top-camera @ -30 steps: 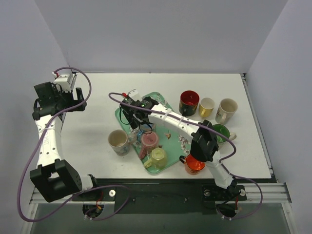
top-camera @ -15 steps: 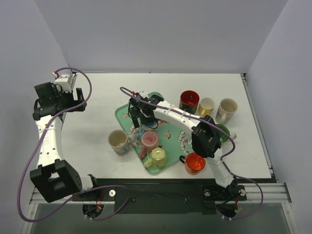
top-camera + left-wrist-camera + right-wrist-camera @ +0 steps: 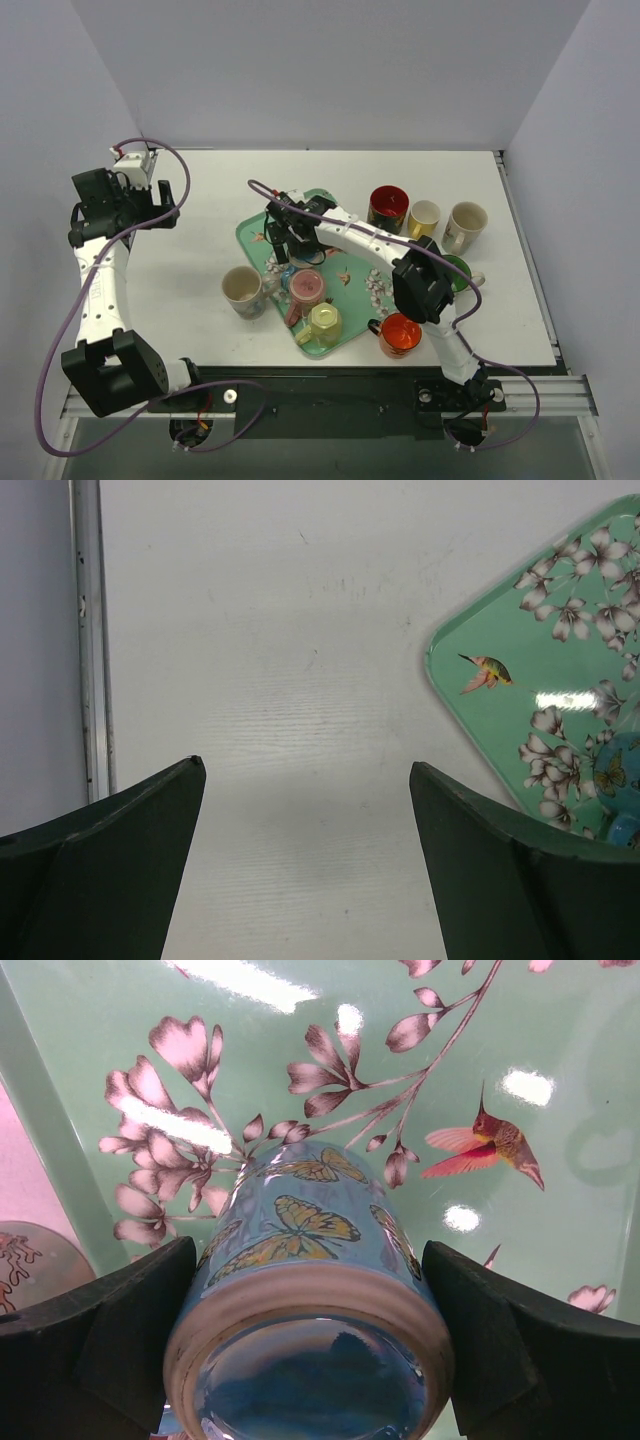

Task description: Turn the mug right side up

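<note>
A blue mug with yellow butterflies stands upside down, base up, on a green flowered tray. My right gripper reaches down over it with one black pad on each side of the mug wall, pressed against it. The mug rests on the tray. In the top view the right gripper hides most of the mug on the tray's left part. My left gripper is open and empty over bare table at the far left.
On the tray stand a pink mug and an upside-down yellow mug. A cream mug stands left of the tray. Orange, green, dark red, yellow and beige mugs stand to the right.
My right gripper moved a little down over the tray a second ago, then closed on the blue mug. The left arm has not moved.
</note>
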Tool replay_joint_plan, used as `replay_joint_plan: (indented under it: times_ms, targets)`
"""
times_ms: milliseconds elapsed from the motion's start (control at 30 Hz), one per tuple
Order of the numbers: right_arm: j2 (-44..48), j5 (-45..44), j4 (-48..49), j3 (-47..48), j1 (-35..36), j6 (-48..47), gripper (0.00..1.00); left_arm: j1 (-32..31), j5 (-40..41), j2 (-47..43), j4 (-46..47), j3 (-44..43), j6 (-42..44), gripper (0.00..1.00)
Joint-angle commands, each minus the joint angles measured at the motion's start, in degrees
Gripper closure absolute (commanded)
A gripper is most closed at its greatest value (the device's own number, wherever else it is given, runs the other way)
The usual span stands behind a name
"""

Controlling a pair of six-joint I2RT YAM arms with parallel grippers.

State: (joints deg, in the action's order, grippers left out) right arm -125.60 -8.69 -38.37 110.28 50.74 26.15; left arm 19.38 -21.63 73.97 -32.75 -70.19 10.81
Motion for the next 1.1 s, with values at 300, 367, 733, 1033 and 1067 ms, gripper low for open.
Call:
replay_joint_plan:
  times_ms: [300, 367, 733, 1033, 1067]
  targets:
    - [7.64, -3.87, 1.0, 0.73, -3.28, -2.51, 1.0, -4.69, -0.43, -1.73, 1.03, -1.26, 0.35, 0.06]
    - [10.01, -4.14, 5.4, -3.04, -4.24, -2.07, 1.0, -6.36, -0.52, -1.73, 0.85, -1.35, 0.53, 0.06]
    - [19.51, -6.25, 25.79, -16.23, -6.62, 0.39, 1.0, -11.99, -11.05, 1.08, 1.28, -3.02, -9.29, 0.07]
    - [28.64, -14.68, 37.91, -22.03, -5.92, -2.5, 1.0, -12.08, -24.32, 3.28, 14.72, 0.92, -44.57, 0.09]
    - [29.35, -16.43, 39.58, -22.3, -5.92, -3.03, 1.0, -12.17, -25.64, 3.46, 19.43, 1.89, -48.13, 0.09]
